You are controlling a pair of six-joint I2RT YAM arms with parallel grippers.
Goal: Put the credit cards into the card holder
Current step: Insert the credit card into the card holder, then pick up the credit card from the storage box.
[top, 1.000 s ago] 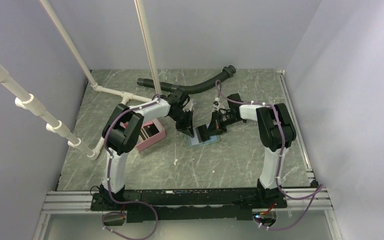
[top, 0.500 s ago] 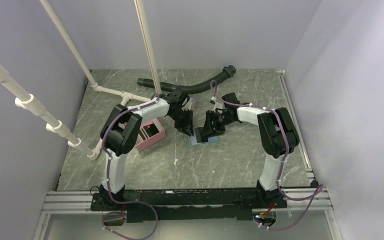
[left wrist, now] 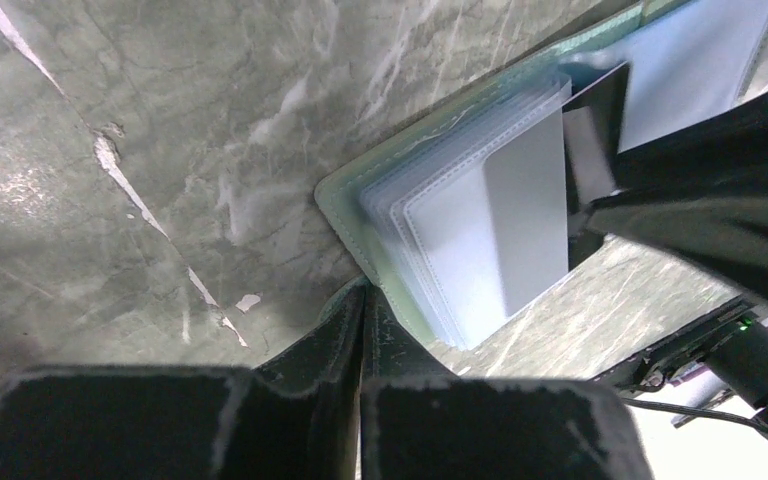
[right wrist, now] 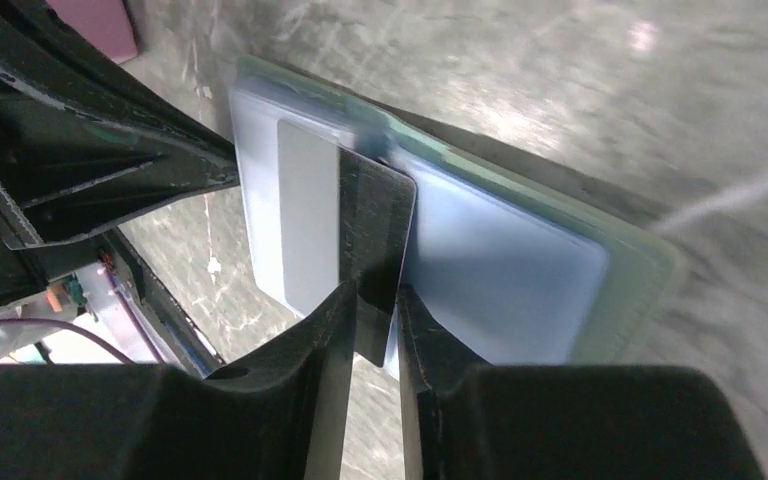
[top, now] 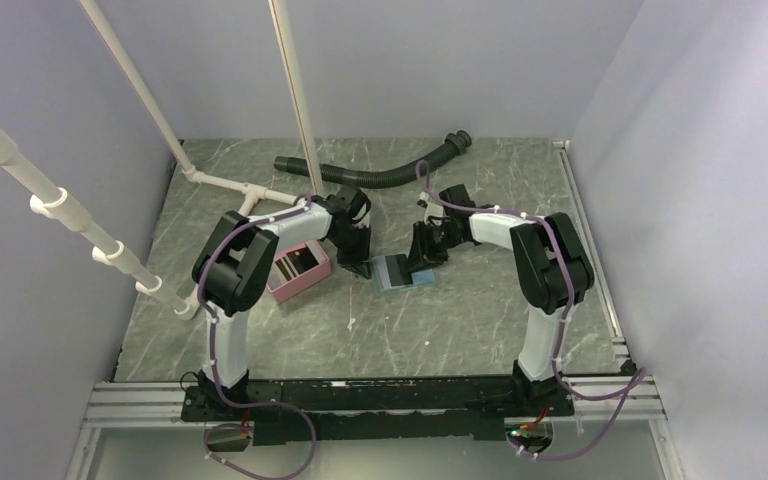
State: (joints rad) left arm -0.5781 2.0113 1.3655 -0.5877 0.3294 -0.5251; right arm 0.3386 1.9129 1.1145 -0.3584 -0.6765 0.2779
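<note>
Right wrist view: the right pincer (right wrist: 375, 295) stands slightly parted about a dark card (right wrist: 375, 215) that overlaps the card holder (right wrist: 520, 270), which lies in the middle of the bench (top: 460, 310). I cannot tell whether it grips the card. The left pincer (left wrist: 363, 300) is clenched, tips against the holder's left edge. The card could snag a pocket lip and buckle, or shove the holder aside.

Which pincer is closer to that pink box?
Left. The left pincer sits between box and holder; the right pincer, parted about a card, is at the holder's other side.
</note>
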